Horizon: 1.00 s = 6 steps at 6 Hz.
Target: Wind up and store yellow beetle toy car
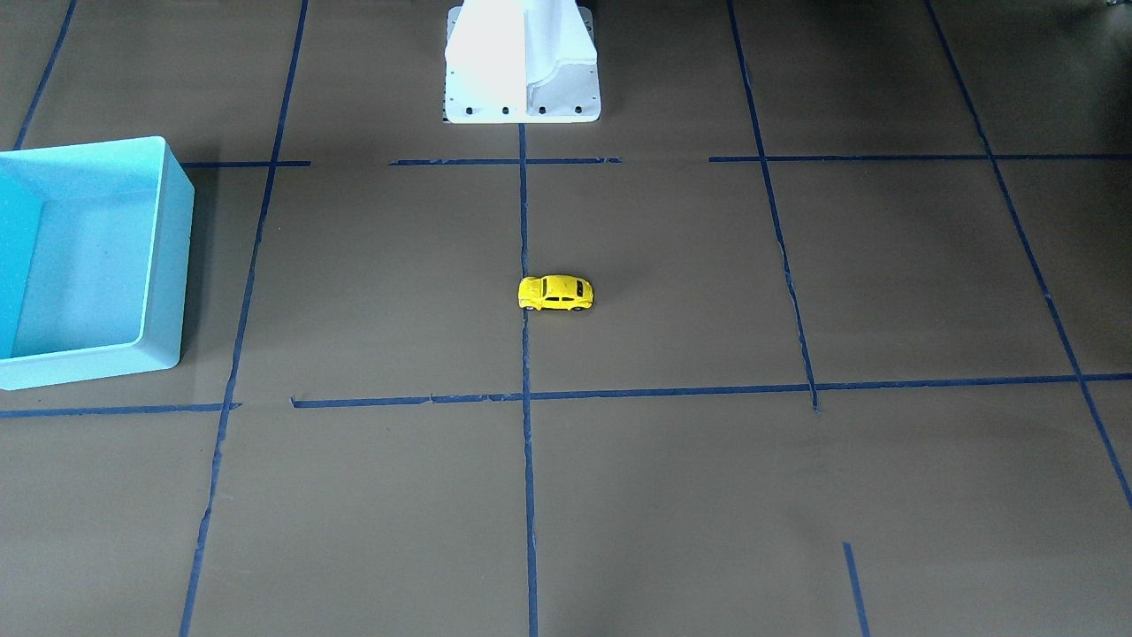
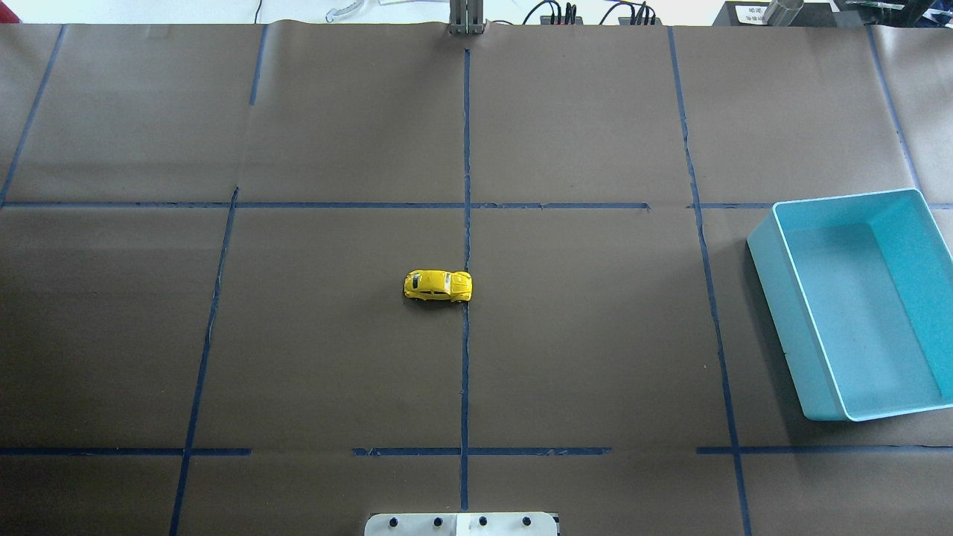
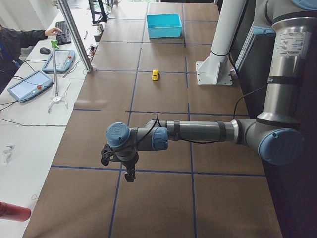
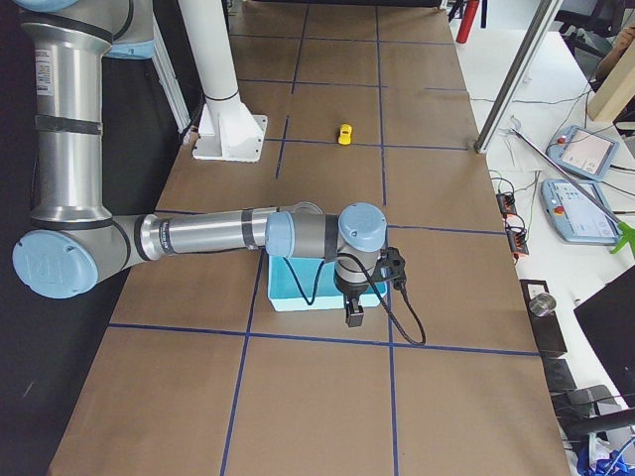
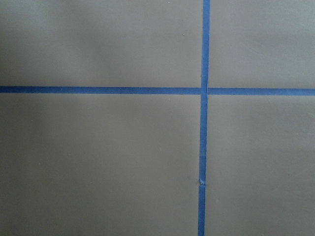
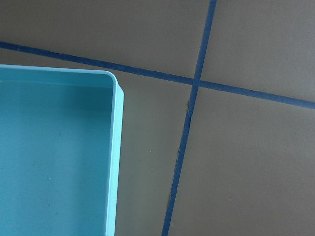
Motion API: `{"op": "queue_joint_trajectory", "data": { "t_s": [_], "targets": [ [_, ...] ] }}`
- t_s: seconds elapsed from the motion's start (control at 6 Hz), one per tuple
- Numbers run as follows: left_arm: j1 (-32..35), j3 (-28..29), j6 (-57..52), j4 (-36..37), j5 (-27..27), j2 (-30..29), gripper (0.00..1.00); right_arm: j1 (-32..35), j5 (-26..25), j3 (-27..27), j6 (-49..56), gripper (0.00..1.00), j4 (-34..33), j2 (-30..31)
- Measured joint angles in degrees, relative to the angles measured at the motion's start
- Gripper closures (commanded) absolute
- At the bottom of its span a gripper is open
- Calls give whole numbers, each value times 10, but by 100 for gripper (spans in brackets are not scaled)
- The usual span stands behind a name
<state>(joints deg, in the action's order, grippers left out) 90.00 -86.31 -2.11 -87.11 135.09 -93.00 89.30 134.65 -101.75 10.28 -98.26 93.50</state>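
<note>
From across the table: yellow beetle toy car [image 1: 555, 293] on its wheels at mid-table, side-on to the camera, one end on the centre tape line [image 1: 527, 442]. Open teal bin [image 1: 168, 265] at the picture's left edge, well apart from the car. White robot pedestal [image 1: 522, 71] at the top.

From overhead: car [image 2: 438, 286] just left of the centre tape line, one end touching it. Teal bin [image 2: 767, 253] far off on the right side.

From the left end: left arm [image 3: 198, 132] near and large, forearm stretched level over the brown paper [image 3: 163, 198], wrist turned down. Left gripper [image 3: 130, 174] pointing straight down above a tape crossing [image 3: 119, 170], clear of the surface. Fingers too small and dark to read; open or closed, cannot tell. Car [image 3: 155, 74] well beyond.

From the right end: right arm [image 4: 208, 235] with upper link upright and forearm level. Right gripper [image 4: 353, 314] hanging straight down over brown paper just beside the teal bin [image 4: 288, 293]. Finger spread again impossible to tell. Car [image 4: 345, 133] far up the table.

Left wrist camera: brown paper and a tape crossing [image 5: 204, 91].

Right wrist camera: rounded corner of the teal bin [image 6: 117, 93], near another tape crossing.
</note>
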Motion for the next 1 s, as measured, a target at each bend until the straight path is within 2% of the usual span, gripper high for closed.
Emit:
{"op": "queue_joint_trajectory", "data": {
  "t_s": [1.0],
  "targets": [
    [-7,-9,2,-9,-1,-10,0,0,2,-3,2,0,0,4]
  ]
}}
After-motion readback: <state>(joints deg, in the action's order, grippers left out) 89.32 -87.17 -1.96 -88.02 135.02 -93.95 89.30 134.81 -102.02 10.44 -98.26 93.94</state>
